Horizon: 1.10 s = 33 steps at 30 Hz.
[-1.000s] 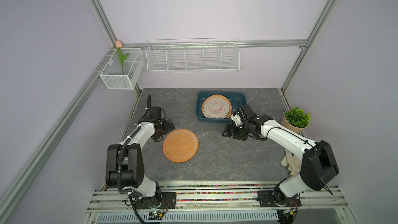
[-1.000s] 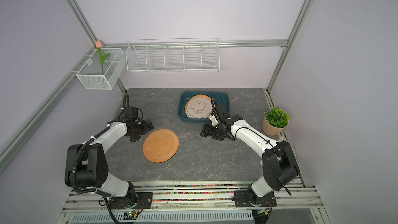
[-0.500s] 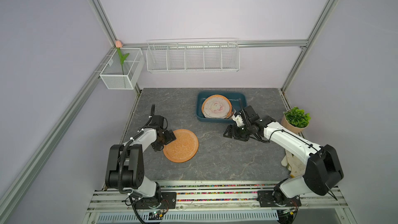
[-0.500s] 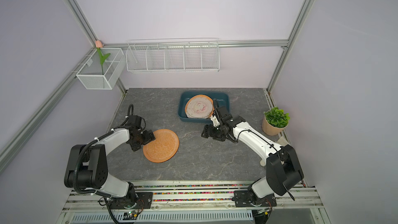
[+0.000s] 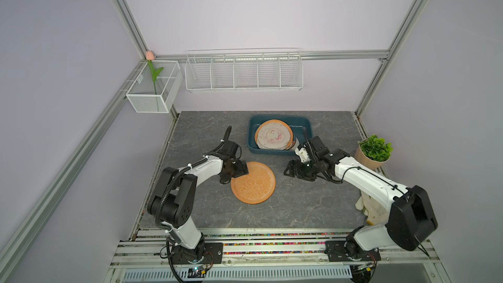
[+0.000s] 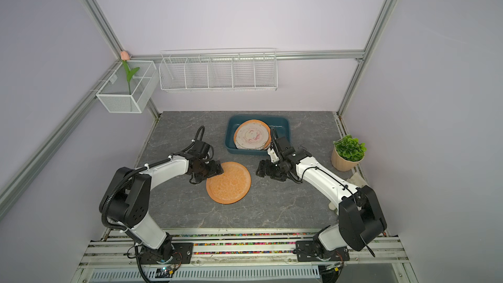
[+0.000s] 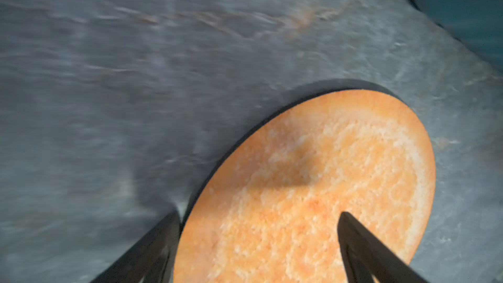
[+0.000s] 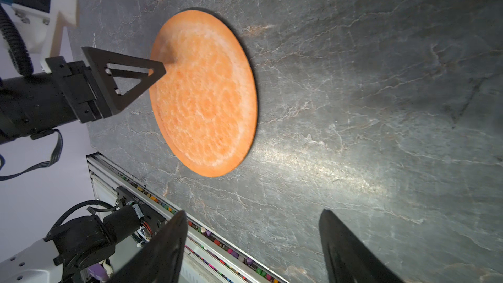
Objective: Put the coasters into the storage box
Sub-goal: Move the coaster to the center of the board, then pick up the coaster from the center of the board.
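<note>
At the far left, one white mesh basket (image 5: pixel 152 96) hangs on the frame, with one pink tulip (image 5: pixel 150 55) inside it. Next to it, one white wire rack (image 5: pixel 243 73) with five compartments hangs on the back wall.

On the grey table (image 5: pixel 313 202) there are two arms. The left gripper (image 5: pixel 239 171) is low at the left rim of one plain orange coaster (image 5: pixel 254 183), which lies flat on the table in front of the box. Its two fingers are spread wide and grasp nothing. In the left wrist view one fingertip (image 7: pixel 351 221) is over the orange surface and the second one is just outside the rim.

Further right, at the back, stands one teal storage box (image 5: pixel 299 121). It holds a stack of coasters. Only the top one, the printed coaster (image 5: pixel 273 134), shows fully, so I cannot count the ones below.

The right gripper (image 5: pixel 290 170) hangs above the bare table, to the right of the orange coaster and in front of the box. Its fingers are apart and empty.

At the far right stands one potted plant (image 5: pixel 374 149).
</note>
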Available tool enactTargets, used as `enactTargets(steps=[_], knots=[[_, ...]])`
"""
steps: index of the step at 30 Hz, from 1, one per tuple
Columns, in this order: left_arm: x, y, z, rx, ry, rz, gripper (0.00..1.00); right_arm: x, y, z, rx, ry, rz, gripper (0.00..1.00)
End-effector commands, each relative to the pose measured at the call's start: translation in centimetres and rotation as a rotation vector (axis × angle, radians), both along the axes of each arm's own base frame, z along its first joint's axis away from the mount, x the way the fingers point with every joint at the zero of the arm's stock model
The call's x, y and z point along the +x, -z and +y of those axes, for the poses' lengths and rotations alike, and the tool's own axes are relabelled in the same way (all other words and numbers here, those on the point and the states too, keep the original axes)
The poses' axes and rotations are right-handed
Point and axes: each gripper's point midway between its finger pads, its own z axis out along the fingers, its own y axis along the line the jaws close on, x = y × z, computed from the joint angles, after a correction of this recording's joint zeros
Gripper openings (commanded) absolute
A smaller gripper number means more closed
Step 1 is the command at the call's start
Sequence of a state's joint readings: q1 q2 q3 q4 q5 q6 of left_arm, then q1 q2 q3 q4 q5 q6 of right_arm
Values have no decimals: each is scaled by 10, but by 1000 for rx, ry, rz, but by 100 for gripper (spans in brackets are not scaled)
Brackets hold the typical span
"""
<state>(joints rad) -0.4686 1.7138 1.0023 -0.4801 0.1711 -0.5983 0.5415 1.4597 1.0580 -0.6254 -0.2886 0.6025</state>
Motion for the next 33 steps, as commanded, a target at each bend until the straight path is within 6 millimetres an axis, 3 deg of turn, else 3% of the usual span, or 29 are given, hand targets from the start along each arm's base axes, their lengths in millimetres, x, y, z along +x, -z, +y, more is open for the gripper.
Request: enactTargets(steps=[1, 5, 15, 20, 26, 33], knots=[[-31, 27, -29, -20, 40, 144, 90, -5, 10, -4, -26, 10, 17, 78], [-35, 26, -52, -13, 77, 149, 89, -10, 25, -10, -72, 5, 50, 78], [-40, 8, -40, 16, 88, 102, 87, -18, 66, -16, -152, -12, 123, 77], [-56, 13, -33, 31, 95, 131, 84, -20, 80, -13, -170, -26, 143, 76], [-73, 19, -40, 22, 104, 160, 80, -21, 93, -12, -193, -35, 158, 76], [-77, 22, -43, 24, 107, 170, 75, -21, 103, -8, -200, -47, 167, 75]])
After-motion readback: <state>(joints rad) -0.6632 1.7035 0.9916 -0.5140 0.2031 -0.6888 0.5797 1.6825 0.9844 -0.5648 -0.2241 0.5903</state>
